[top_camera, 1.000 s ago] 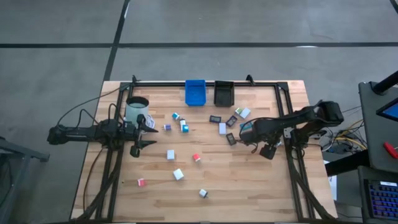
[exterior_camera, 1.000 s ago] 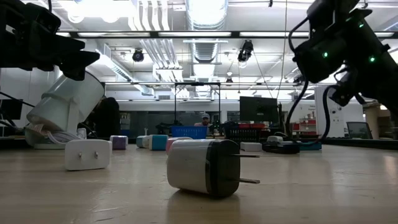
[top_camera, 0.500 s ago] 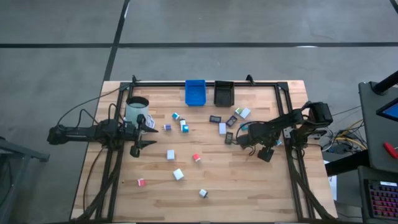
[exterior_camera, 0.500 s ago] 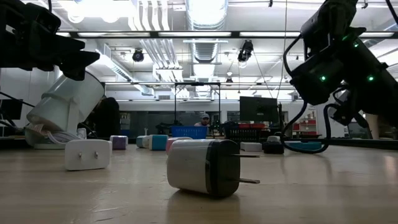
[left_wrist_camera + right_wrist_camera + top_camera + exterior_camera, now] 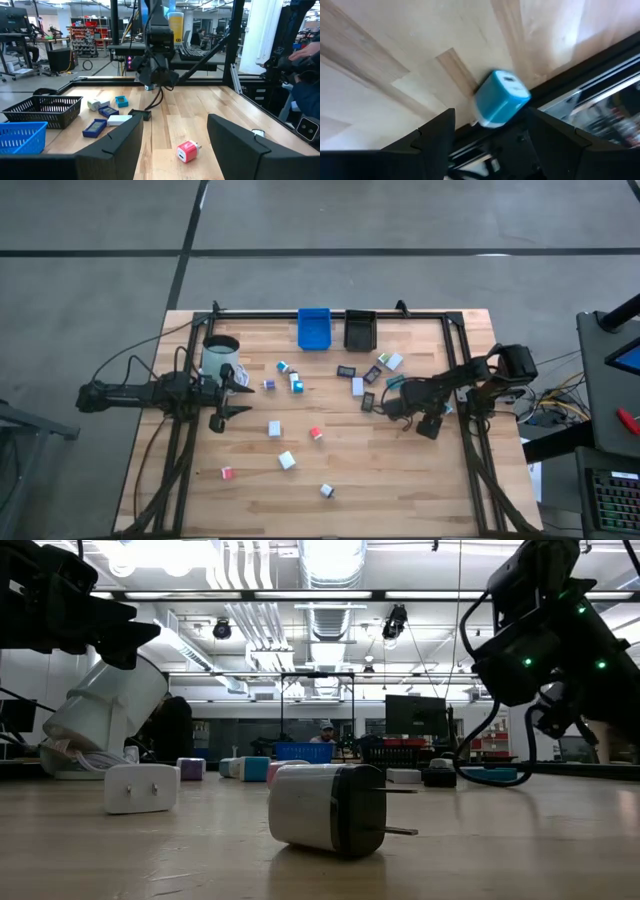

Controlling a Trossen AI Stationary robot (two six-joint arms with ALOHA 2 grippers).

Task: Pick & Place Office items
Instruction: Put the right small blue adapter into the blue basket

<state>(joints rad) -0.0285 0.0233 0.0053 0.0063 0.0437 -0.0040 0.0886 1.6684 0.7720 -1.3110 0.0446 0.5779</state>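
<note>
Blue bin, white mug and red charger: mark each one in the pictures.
blue bin (image 5: 313,328), high view, its inside floor.
white mug (image 5: 219,358), high view, its side wall.
red charger (image 5: 186,151), left wrist view, its front face.

No readable text, label, brand, number or sign in any of my views. Small marking on top face of blue cube (image 5: 501,99) between my right fingers too blurred to read. Shop signage and screens in room behind table too small to make out.
</note>
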